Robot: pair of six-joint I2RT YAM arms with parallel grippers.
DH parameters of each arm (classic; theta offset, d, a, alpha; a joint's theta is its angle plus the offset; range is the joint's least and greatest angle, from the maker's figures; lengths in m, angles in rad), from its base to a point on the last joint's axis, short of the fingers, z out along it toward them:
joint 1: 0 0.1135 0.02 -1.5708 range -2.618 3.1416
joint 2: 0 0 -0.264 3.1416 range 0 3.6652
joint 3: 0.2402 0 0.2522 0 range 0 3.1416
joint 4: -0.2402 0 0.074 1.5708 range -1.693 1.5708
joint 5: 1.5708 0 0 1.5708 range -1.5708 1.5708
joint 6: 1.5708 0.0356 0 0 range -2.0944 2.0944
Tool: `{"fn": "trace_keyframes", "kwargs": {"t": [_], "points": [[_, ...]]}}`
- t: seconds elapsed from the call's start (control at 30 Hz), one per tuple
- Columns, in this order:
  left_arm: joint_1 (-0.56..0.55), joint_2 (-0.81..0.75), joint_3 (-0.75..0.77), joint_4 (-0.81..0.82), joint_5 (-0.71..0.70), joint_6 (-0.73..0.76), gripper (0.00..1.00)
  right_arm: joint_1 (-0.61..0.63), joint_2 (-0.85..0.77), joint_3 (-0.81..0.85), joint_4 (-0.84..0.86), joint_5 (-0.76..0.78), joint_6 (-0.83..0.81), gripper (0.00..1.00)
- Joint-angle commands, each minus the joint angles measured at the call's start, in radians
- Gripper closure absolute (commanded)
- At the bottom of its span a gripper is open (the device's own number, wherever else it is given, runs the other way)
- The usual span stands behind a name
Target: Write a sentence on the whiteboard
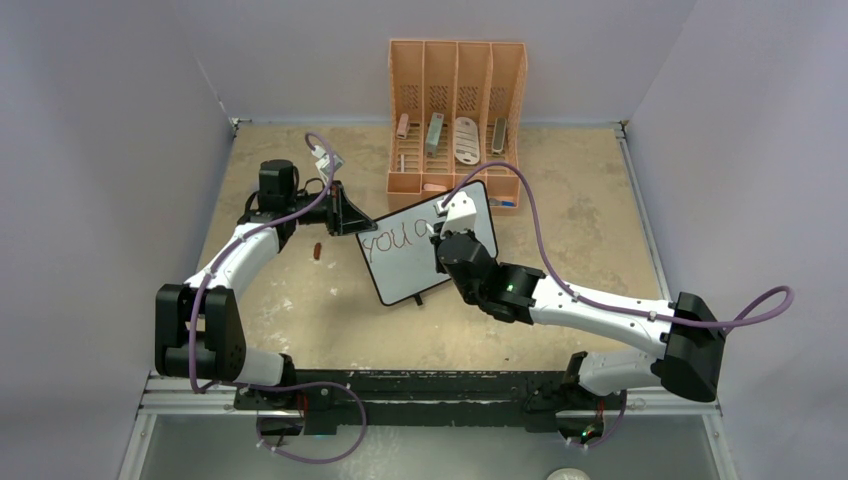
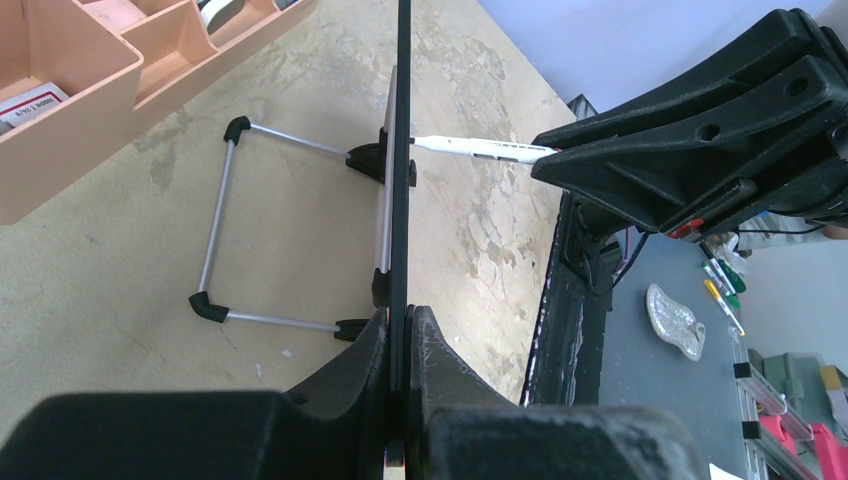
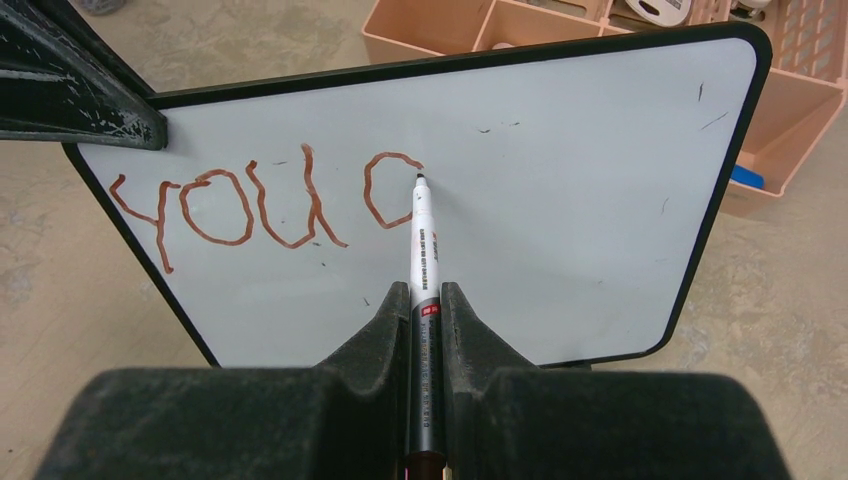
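Probably light, stiff and tippy, the black-framed white whiteboard (image 3: 560,200) is pinched at its edge by the left gripper (image 2: 402,320); the right gripper (image 3: 425,300) clamps a slim white marker (image 3: 423,235).

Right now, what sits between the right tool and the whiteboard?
Only the marker, clamped in the right tool, its tip touching the whiteboard. The right wrist view shows it.

Fig. My two arms. Each is built of smooth white tubular shell links (image 1: 240,250) joined by boxy matte-black joint housings (image 1: 205,335). A glossy purple cable (image 1: 197,300) loops loosely along each arm. My left gripper (image 2: 400,312) has black wedge-shaped fingers (image 2: 445,350) marked with pale scuffs. My right gripper (image 3: 425,295) is the same matte, grainy black.
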Motion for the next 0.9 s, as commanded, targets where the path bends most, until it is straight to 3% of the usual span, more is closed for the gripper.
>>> {"fn": "trace_keyframes", "kwargs": {"t": [0.0,0.87], "points": [[-0.006,-0.003,0.033,0.002,0.021,0.018,1.0,-0.006,-0.024,0.033,0.058,0.036,-0.021,1.0],[-0.006,-0.003,0.033,0.004,0.022,0.017,1.0,-0.008,-0.009,0.032,0.015,0.007,-0.001,1.0]]}}
